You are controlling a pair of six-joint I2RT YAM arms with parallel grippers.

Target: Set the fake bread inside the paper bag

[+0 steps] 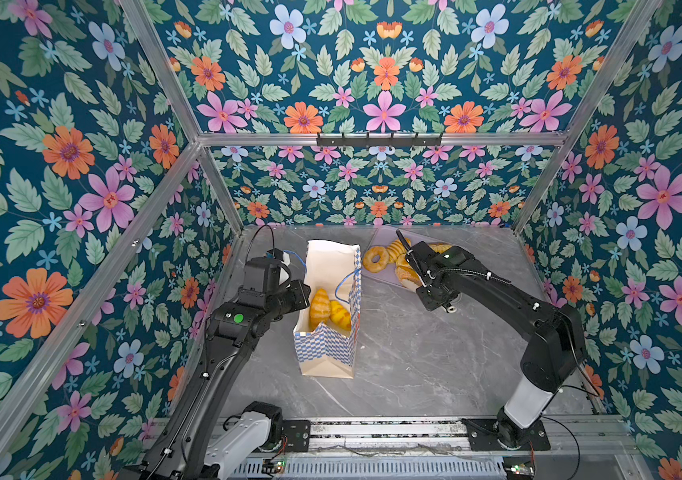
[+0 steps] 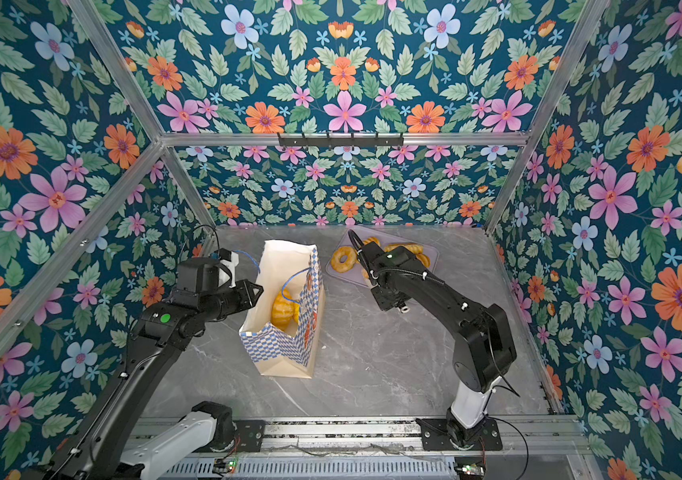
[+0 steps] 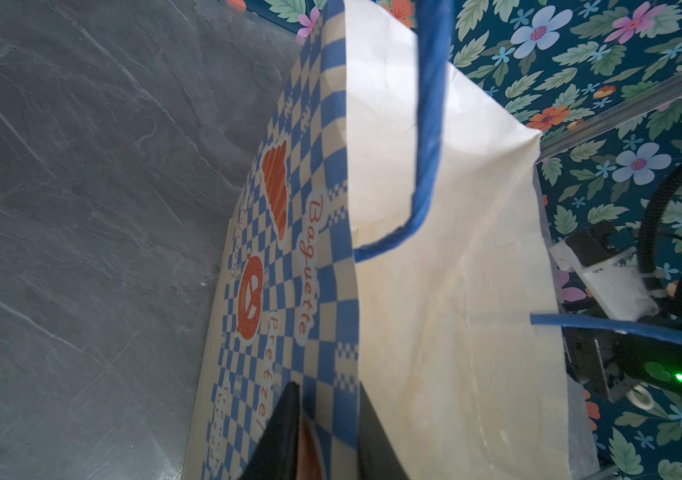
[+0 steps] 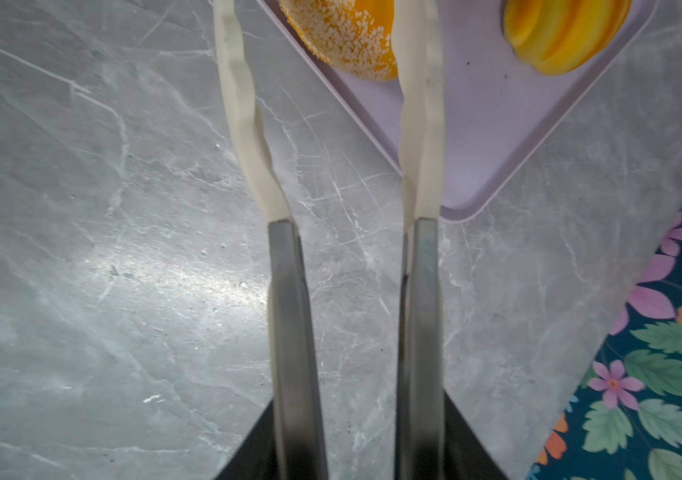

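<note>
Fake bread (image 1: 376,258) seemed light, slick; sesame bun (image 4: 343,41) by empty, parted right gripper (image 4: 322,16) wanted mid-body grip; left gripper (image 3: 327,440) pinched paper bag (image 3: 455,311).

Grey marble-pattern table (image 1: 414,353): two items rest directly on it.
The paper bag (image 1: 325,353) stands upright with its mouth open, left of centre, its cream base flat on the surface. A flat lilac tray (image 4: 493,137) lies toward the far right, at an angle to the table edges and apart from the bag's base. The bare surface shows pale veining and fine scratches.
</note>
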